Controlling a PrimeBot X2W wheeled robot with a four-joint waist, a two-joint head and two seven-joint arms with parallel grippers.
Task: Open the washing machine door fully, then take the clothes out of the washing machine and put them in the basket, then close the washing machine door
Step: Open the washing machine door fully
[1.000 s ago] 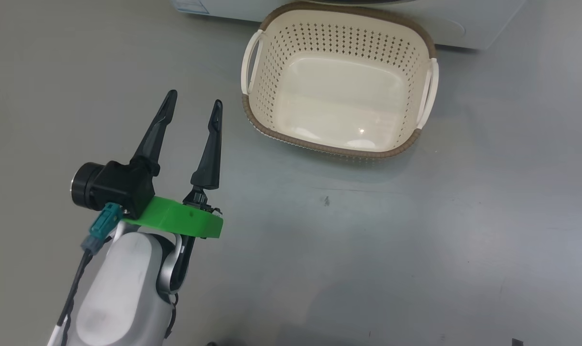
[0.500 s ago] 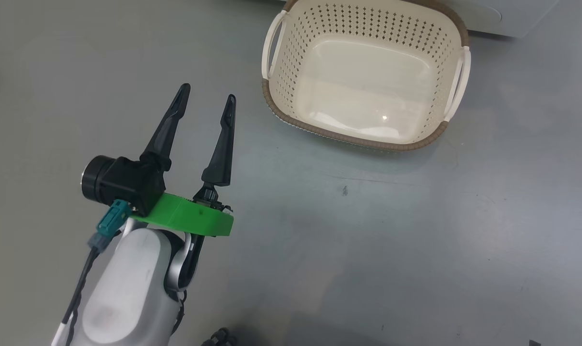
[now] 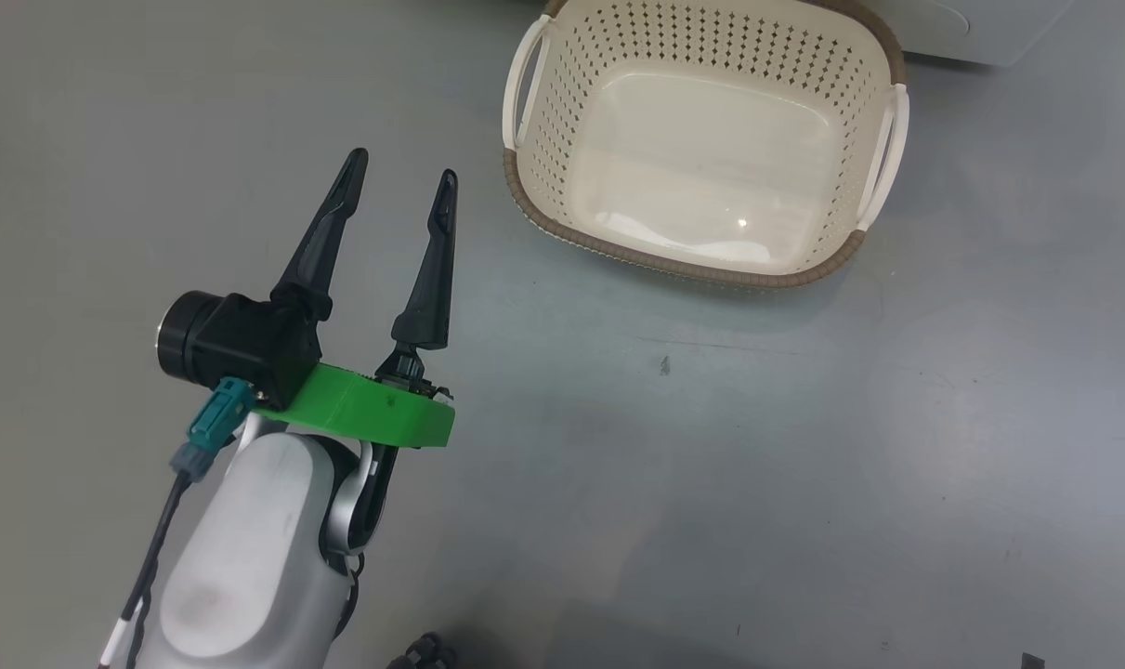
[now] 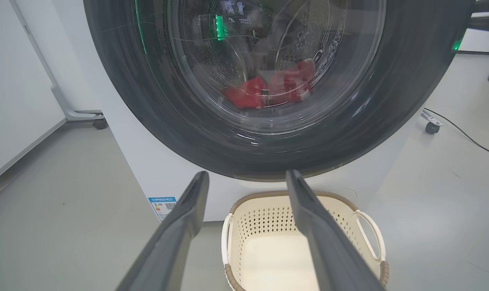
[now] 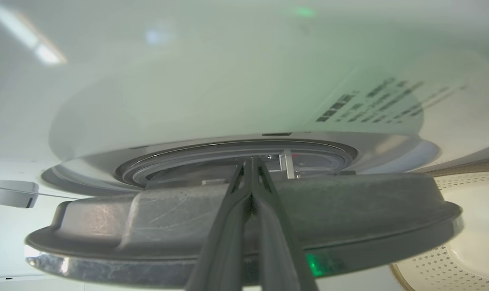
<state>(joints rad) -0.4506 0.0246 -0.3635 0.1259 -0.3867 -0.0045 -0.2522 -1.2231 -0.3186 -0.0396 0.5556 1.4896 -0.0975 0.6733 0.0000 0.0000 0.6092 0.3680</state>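
chg: head cam shifted vs 1 s ago, so basket sits higher/right in frame; L end effector same wide spread, empty.
basket: upright on floor, just in front of washing machine; long axis L-R, handles at ends.
clothes: red, inside, behind washing machine door glass.
R end effector: fingers pressed together, tips at door's edge.

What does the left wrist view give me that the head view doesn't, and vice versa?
Left wrist view: the round, black-rimmed glass washing machine door, bright red clothes behind its glass. Head view: the left arm's pale forearm and green wrist mount. Both: the empty cream perforated plastic basket on the grey floor, and the open left gripper.
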